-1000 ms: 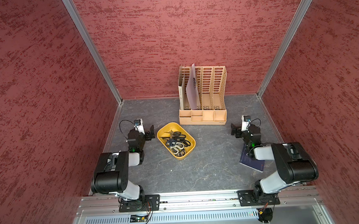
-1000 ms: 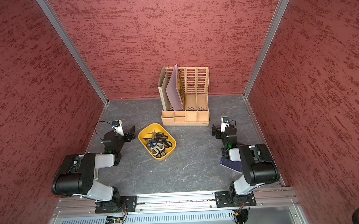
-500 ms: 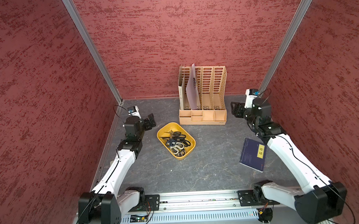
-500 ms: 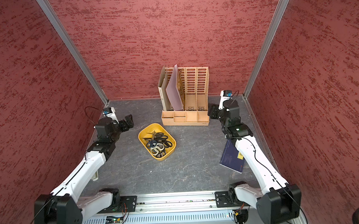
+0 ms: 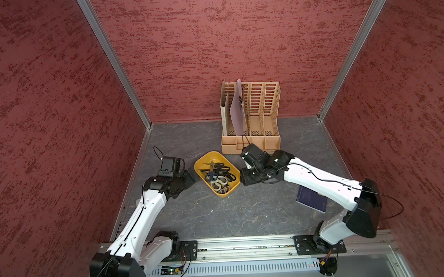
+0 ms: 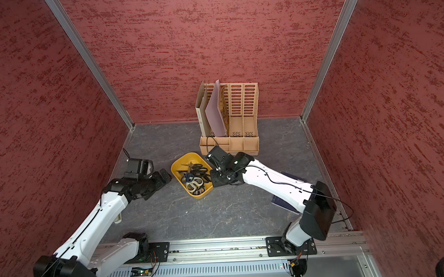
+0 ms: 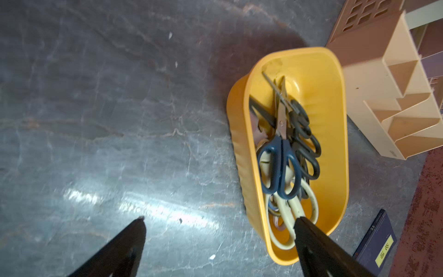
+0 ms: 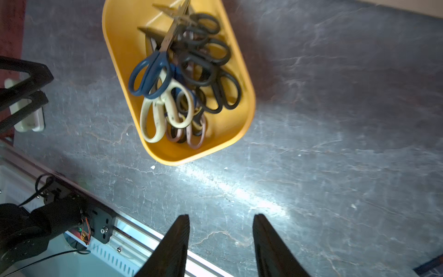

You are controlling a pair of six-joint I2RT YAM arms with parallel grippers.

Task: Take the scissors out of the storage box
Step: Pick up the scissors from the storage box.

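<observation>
The storage box [image 5: 203, 161] [image 6: 177, 168] is a shallow mustard-yellow tray on the grey floor, left of centre. Inside it lies a tangled pile of scissors [image 5: 219, 177] [image 6: 195, 178]: black-handled pairs, a dark blue pair [image 7: 280, 167] [image 8: 153, 74] and cream shears [image 7: 297, 208] [image 8: 155, 115]. My left gripper [image 5: 191, 176] [image 7: 219, 219] hovers at the box's left side, open wide. One finger [image 7: 311, 239] overlaps the box's end, the other is over the floor. My right gripper [image 5: 242, 180] [image 8: 220, 215] hangs at the box's right side, open, narrower, and holds nothing.
A tall tan slotted file organiser [image 5: 251, 122] with sheets in it stands just behind the box, near the right wrist. A dark blue book [image 5: 311, 198] lies on the floor under the right arm. Red walls close in three sides. A metal rail [image 5: 247, 247] runs along the front.
The right arm has swung in from near its side wall, the left gripper has moved toward the front, and both grippers now flank the box. The right jaws have narrowed. The left jaws stay wide.
</observation>
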